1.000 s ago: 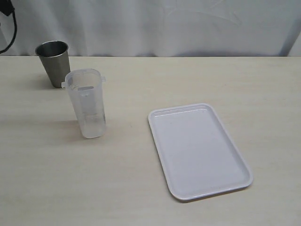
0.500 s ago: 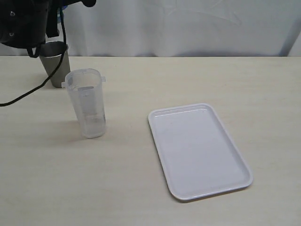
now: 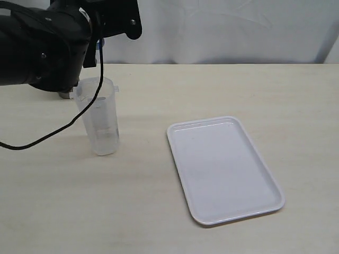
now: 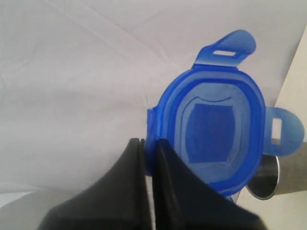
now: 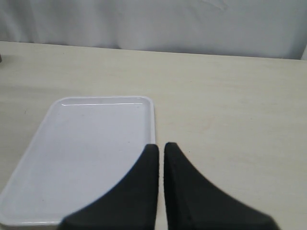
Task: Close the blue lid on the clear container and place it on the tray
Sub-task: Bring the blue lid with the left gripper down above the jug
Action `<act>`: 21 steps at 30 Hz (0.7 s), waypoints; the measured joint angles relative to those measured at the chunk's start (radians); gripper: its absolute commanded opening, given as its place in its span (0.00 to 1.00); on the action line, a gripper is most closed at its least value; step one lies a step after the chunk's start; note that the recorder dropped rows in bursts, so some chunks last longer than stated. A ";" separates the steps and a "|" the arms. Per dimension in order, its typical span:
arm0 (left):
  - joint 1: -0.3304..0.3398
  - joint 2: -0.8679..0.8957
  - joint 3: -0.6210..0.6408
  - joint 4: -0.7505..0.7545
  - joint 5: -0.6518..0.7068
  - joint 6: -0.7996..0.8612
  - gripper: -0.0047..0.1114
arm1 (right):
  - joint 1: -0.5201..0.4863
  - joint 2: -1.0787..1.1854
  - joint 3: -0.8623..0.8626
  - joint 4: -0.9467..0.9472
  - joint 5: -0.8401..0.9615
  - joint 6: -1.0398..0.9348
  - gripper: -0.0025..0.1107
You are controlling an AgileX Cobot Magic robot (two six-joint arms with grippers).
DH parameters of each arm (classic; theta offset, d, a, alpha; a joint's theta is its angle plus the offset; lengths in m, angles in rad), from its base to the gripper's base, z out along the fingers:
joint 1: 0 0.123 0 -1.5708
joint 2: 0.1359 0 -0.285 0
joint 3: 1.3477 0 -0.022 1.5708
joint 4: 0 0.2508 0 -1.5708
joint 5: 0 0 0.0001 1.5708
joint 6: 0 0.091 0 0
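The clear container [image 3: 98, 119] stands upright and open-mouthed on the table's left side. My left arm [image 3: 42, 50] looms over and behind it. In the left wrist view my left gripper [image 4: 148, 143] is shut on the rim of the blue lid [image 4: 216, 120], whose underside faces the camera with its tabs spread out. Only a sliver of blue [image 3: 100, 45] shows in the exterior view. The white tray [image 3: 222, 169] lies flat to the right of the middle. My right gripper [image 5: 159, 146] is shut on nothing, short of the tray, and is out of the exterior view.
A steel cup [image 4: 268, 179] stands behind the container, almost wholly covered by the left arm in the exterior view. A black cable [image 3: 58, 129] hangs from that arm in front of the container. A white curtain [image 3: 222, 29] closes off the table's far edge.
My left arm has swung in from the upper left with the lid, now covering the steel cup and reaching over the container. Container and tray have not moved.
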 measured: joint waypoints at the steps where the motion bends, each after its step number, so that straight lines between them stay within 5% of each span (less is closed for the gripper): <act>1: -0.007 0.000 0.000 0.000 0.003 -0.002 0.04 | 0.000 0.000 0.000 0.000 0.000 0.000 0.06; 21: -0.026 -0.139 0.105 -0.018 -0.032 -0.103 0.04 | 0.000 0.000 0.000 0.000 0.000 0.000 0.06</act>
